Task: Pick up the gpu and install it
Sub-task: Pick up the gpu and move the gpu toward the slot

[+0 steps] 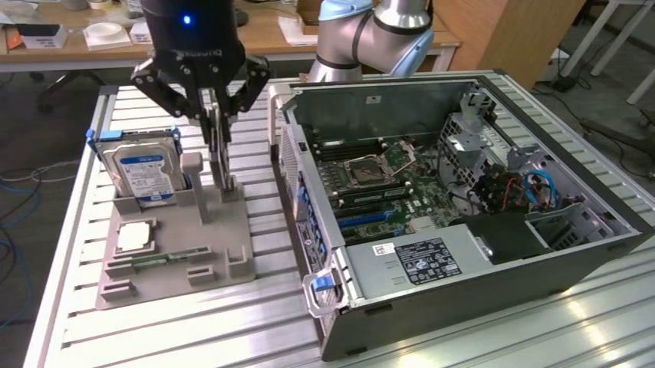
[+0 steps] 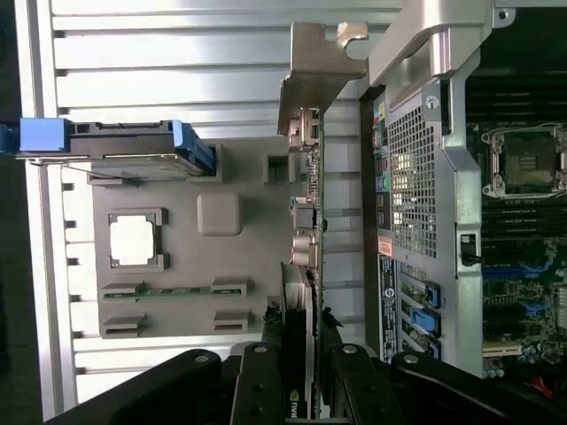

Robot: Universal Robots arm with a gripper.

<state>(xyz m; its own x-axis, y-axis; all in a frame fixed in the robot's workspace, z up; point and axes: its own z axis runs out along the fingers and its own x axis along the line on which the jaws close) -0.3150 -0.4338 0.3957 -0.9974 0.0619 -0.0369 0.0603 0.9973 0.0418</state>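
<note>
Surface: one table of pale aluminium slats (image 1: 184, 330) (image 2: 177, 80), with one wooden desk (image 1: 266, 34) behind it
Holder: one grey moulded tray (image 1: 230, 245) (image 2: 239, 266) lying on the slats, to the exterior view's left of the case
Case: one open grey metal computer case (image 1: 409, 100) (image 2: 416, 177) on its side, its one green motherboard (image 1: 409, 184) (image 2: 523, 266) exposed
Card: one thin, flat, dark gpu (image 1: 226, 180) (image 2: 308, 230) with one pale metal bracket (image 2: 314, 80), standing upright and edge-on at the tray's side nearest the case
Tool: one black two-finger gripper (image 1: 218, 149) (image 2: 303, 341) above the tray, its jaws pressed against the gpu's two faces
Drive: one silver hard drive (image 1: 143, 172) (image 2: 133, 155) with a blue-white label, upright in the tray, near the gpu but apart
Chip: one square silver processor (image 1: 135, 238) (image 2: 133, 241), flat in a recess
Memory: one small green memory stick (image 1: 153, 262) (image 2: 173, 290), on its long edge in the tray
</note>
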